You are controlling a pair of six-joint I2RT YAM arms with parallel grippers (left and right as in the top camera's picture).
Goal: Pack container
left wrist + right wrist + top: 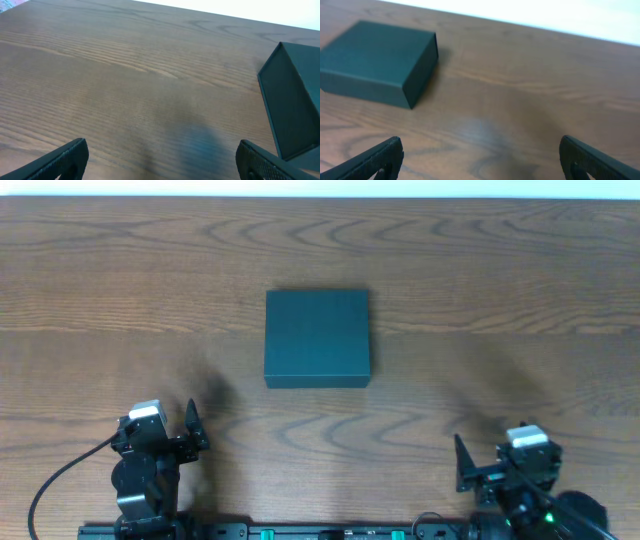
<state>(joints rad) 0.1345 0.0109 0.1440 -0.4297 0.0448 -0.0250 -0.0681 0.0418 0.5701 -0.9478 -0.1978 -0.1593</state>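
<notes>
while closed container [317,338] sits mid brown wood-grain table [100,280], white band [320,187] beyond far edge; left gripper [160,162], right gripper [480,160] jaws apart, empty.

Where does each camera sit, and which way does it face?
Overhead: above the table, looking straight down at the closed container; left gripper and right gripper at the frame's bottom.
Left wrist: low behind the open left gripper, facing forward; container at right.
Right wrist: behind the open right gripper, facing forward; container at left.
Shared: all three show the container.
</notes>
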